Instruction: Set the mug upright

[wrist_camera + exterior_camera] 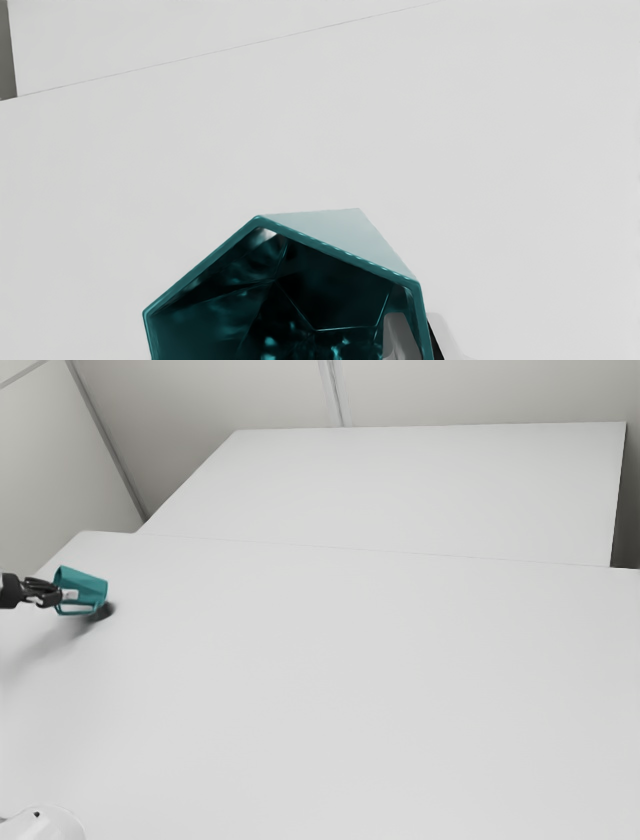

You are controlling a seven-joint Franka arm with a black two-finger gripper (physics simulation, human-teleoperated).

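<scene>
In the exterior view, a plain white desk (350,690) crossed by a thin seam spreads over most of the frame; two pale grey walls (200,400) meet toward the upper left. There is one mug (88,585) and one rounded white object (45,827), at the lower left. The mug, at the left of the frame, is teal and tipped over, mouth toward the arm, handle underneath; the fingers (70,595) grip its wall. In the wrist view, its angular rim surrounds a dark, glossy, faceted inside, one fingertip within, the other outside.
</scene>
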